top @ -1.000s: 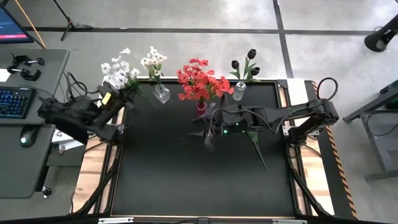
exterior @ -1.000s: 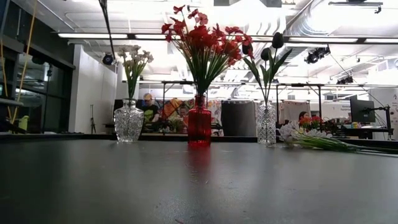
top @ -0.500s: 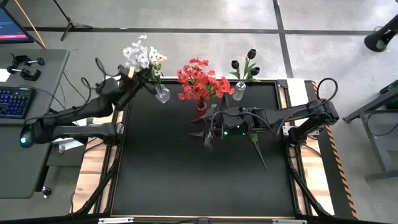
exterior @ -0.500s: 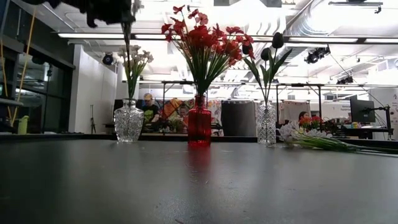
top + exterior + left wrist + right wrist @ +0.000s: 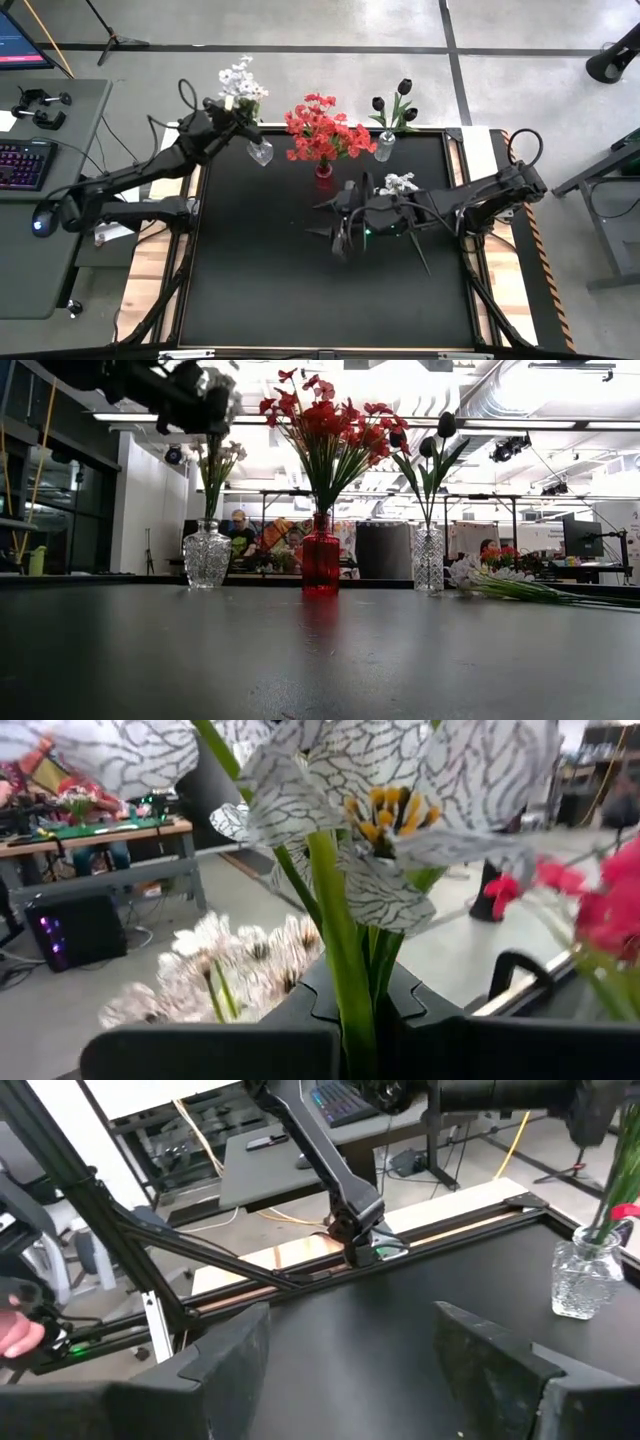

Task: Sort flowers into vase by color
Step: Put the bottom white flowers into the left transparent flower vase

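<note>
Right end effector point(image 5: 338, 243), fingers spread and empty, hovers mid-frame over the table point(image 5: 260, 290), with a white spray point(image 5: 400, 184) beside its arm. At upper left, the left end effector point(image 5: 243, 124) pinches a white flower stem point(image 5: 340, 970) above the clear vase point(image 5: 260, 151) holding white blossoms. Step in hand appears to be insertion; next move calls for lowering the stem into the neck, then releasing.

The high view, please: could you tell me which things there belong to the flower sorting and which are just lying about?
Belongs to the job:
- white flowers held by the left gripper over the clear vase
- red flowers in the red vase
- black flowers in their vase
- white spray on the table
- right gripper, jaws open

Lying about:
- keyboard
- mouse
</note>
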Motion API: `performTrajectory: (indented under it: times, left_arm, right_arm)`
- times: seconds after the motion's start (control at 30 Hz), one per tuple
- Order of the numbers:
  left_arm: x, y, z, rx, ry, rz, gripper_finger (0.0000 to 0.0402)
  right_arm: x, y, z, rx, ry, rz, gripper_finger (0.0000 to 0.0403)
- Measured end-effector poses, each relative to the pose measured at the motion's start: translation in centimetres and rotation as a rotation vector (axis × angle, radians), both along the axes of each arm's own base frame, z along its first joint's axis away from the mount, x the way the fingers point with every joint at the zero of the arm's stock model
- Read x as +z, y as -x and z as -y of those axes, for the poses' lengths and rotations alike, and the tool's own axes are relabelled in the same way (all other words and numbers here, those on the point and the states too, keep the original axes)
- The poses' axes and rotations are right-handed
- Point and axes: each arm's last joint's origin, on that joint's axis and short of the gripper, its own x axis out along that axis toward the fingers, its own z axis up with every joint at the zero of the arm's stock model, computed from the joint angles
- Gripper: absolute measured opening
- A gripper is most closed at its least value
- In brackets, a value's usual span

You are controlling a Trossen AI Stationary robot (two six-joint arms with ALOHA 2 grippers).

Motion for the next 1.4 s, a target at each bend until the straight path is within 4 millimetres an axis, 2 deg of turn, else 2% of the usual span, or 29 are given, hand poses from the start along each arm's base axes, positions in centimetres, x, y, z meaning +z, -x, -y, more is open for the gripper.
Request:
performTrajectory:
  times: [0.17, 0.33, 0.57, 0.73, 0.9, 1.03, 1.4]
  left_arm:
    - [-1.1, -0.7, -0.8, 0.031, 0.012, -0.076, 0.0007]
    - [-1.6, -0.9, -0.8, 0.018, 0.096, -0.002, 0.0033]
    - [-1.8, -0.2, -0.2, -0.017, 0.165, -0.030, 0.0117]
    - [-1.3, 1.1, 0.8, -0.013, 0.186, -0.035, 0.0183]
    - [-0.7, 2.7, 1.9, -0.009, 0.224, 0.000, 0.0226]
    - [-0.7, 3.7, 2.9, -0.057, 0.303, 0.030, 0.0239]
    - [-1.3, 5.7, 5.0, -0.214, 0.505, 0.043, 0.0241]
  right_arm:
    - [0.0, 0.1, -0.1, -0.019, 0.003, 0.003, 0.0263]
    - [0.0, 0.0, -0.1, -0.020, 0.002, 0.003, 0.0263]
    - [0.0, 0.0, -0.1, -0.017, 0.008, 0.003, 0.0263]
    - [0.3, 0.4, 0.0, 0.004, 0.029, 0.001, 0.0263]
    - [1.0, 1.4, 0.5, -0.002, 0.052, -0.019, 0.0263]
    - [1.6, 2.2, 1.3, -0.016, 0.059, -0.031, 0.0263]
    - [3.3, 4.9, 2.7, -0.055, 0.079, -0.050, 0.0263]
